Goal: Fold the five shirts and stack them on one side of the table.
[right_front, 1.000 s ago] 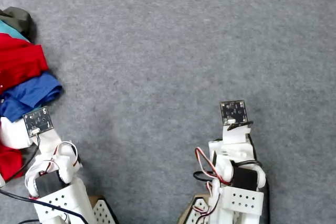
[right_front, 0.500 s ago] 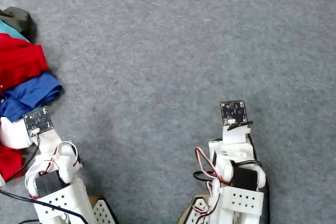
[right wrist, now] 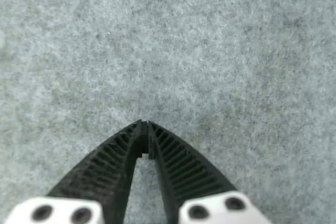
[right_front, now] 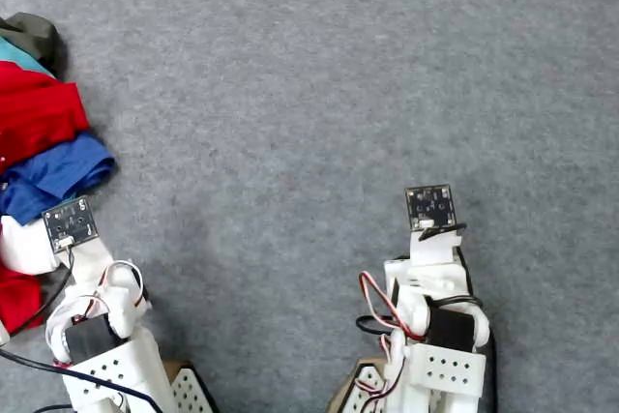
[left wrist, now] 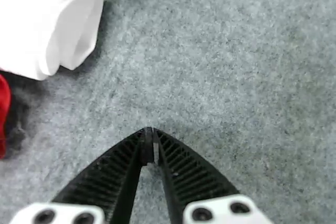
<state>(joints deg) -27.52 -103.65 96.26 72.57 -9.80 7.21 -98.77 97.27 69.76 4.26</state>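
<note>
Shirts (right_front: 44, 142) heap at table (right_front: 338, 94) edge; white shirt (left wrist: 47, 19) lies near left gripper (left wrist: 148, 145).

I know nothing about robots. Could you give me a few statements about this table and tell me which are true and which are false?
1. The left gripper and the right gripper are both shut and hold nothing. True.
2. The pile of shirts lies in the middle of the table. False: it lies at the table's edge, on the left arm's side.
3. A blue shirt is in the pile. True.
4. The left gripper is clamped on the white shirt. False: the white shirt lies on the table, apart from it.
</note>
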